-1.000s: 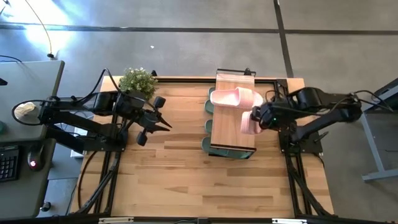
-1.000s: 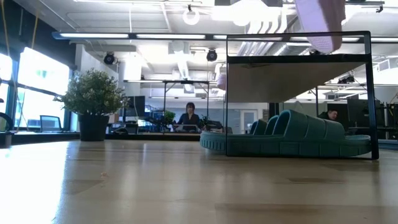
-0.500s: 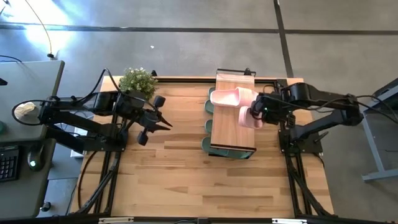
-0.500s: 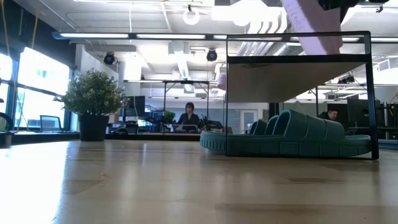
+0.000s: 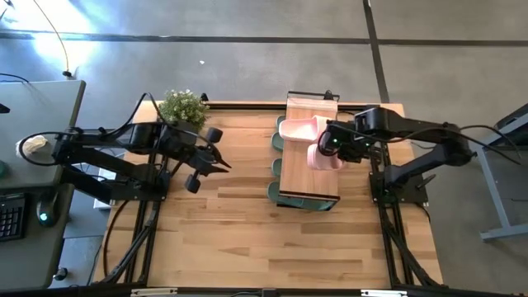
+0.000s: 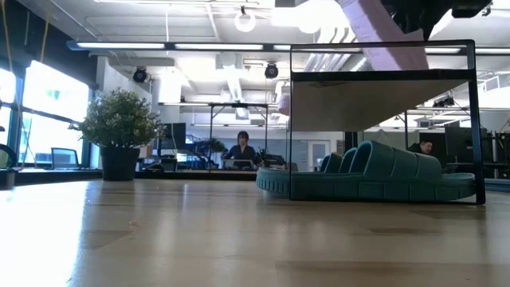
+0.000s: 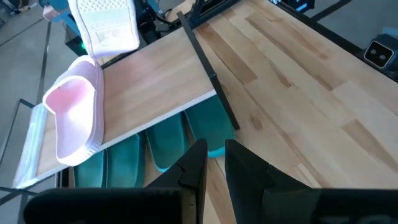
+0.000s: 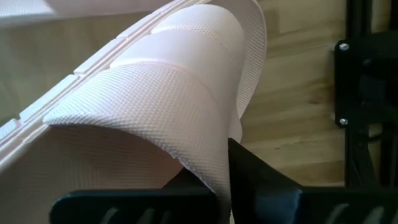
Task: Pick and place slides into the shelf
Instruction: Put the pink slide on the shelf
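Over on the left, the left gripper [image 5: 221,162] waits above bare tabletop near the potted plant [image 5: 182,106], fingers close together and holding nothing, as far as I can make out. Moving right, the shelf [image 5: 307,175] already has green slides [image 7: 166,143] tucked beneath its top plank and one pink slide [image 5: 301,128] lying on top. The right gripper [image 5: 330,144] is clamped on the second pink slide [image 5: 322,157], carrying it tilted above the shelf top just beside its mate, probably so the pair ends up together.
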Available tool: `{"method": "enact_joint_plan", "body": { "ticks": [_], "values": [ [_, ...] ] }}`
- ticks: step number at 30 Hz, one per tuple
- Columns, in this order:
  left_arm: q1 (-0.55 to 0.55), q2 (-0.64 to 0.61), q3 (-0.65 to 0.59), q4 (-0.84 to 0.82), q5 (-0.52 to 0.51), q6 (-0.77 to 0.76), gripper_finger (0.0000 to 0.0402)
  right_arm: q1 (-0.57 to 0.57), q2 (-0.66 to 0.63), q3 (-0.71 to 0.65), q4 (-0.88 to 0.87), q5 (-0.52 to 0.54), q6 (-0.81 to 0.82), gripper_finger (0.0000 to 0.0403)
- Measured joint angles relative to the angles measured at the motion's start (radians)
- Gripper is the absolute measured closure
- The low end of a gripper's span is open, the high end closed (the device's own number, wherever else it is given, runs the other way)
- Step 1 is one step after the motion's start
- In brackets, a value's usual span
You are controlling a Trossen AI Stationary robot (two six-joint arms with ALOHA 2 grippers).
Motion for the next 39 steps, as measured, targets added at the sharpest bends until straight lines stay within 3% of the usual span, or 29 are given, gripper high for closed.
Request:
{"method": "enact_joint_plan", "body": {
  "ticks": [16, 39],
  "values": [
    [0.0, 0.038, 0.0, 0.006, 0.0, 0.002, 0.0356, -0.002, 0.03, 0.0, 0.063, -0.001, -0.105, 0.0307],
    [0.0, 0.038, 0.0, 0.006, 0.0, 0.002, 0.0356, -0.002, 0.028, 0.002, 0.196, -0.038, -0.241, 0.0246]
  ]
}}
